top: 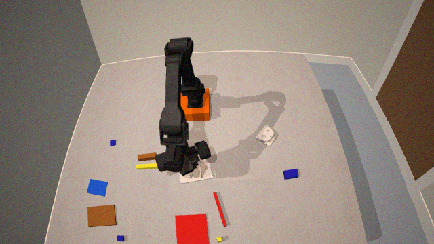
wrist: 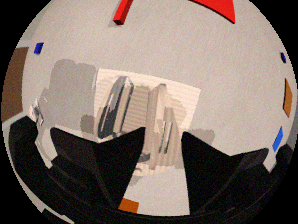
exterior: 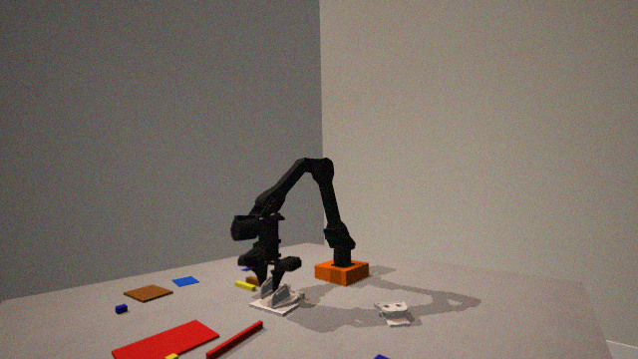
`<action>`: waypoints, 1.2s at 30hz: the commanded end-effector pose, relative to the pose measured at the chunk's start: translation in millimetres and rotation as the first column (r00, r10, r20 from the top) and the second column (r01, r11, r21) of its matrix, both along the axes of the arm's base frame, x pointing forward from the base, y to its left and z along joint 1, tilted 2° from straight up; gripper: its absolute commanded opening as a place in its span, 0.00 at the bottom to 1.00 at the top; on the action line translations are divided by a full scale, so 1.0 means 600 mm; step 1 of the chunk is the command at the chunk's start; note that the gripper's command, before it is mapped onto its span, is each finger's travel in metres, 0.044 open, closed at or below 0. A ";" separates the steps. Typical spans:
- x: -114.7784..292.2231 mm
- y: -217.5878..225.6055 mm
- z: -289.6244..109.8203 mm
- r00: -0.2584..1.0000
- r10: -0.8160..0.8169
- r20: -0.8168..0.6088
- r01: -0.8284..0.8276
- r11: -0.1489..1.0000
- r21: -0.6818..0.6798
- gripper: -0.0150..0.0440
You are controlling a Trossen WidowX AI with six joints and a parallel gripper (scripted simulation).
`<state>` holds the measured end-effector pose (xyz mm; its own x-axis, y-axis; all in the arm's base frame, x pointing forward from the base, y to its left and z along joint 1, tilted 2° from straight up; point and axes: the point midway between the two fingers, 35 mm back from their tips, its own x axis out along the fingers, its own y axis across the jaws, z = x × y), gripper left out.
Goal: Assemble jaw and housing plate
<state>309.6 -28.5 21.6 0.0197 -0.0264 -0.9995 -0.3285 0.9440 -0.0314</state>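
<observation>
My gripper [exterior: 269, 286] [wrist: 164, 133] is shut on a pale grey jaw [exterior: 266, 285] [wrist: 158, 107], low over the white base plate [top: 186, 180] [exterior: 283, 310] [wrist: 188, 94]. The other jaw [exterior: 282, 295] [wrist: 118, 107] stands upright on the base plate, beside the held jaw with a gap between their upper parts. Whether the held jaw is on the pin, and whether the teeth mesh, is hidden. The white housing plate [top: 266, 133] [exterior: 393, 306], with two holes, lies apart to the right in the top and exterior views, resting tilted on something pale.
A brown bar [top: 146, 156] and a yellow bar [top: 146, 166] lie close left of the gripper. A red bar [top: 220, 209] [exterior: 234, 340] and a red sheet [top: 192, 228] [exterior: 166, 340] lie in front. A dark blue block [top: 291, 173] lies right. The orange arm base [top: 198, 116] stands behind.
</observation>
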 end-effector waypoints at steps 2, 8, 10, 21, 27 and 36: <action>0.000 -0.001 -0.002 1.000 0.007 0.000 -0.007 1.000 -0.004 0.48; 0.000 -0.001 -0.004 1.000 0.011 0.000 -0.011 1.000 -0.004 0.48; 0.000 -0.001 -0.007 1.000 0.015 0.000 -0.015 1.000 -0.004 0.48; 0.000 -0.001 -0.011 1.000 0.016 0.000 -0.016 1.000 -0.004 0.48; 0.000 -0.001 -0.012 1.000 0.016 0.000 -0.016 1.000 -0.004 0.48; 0.000 -0.001 -0.017 1.000 0.016 0.000 -0.016 1.000 -0.004 0.48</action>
<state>309.8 -28.7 12.3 0.0196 -0.0265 -0.9995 -0.3385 0.9404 -0.0316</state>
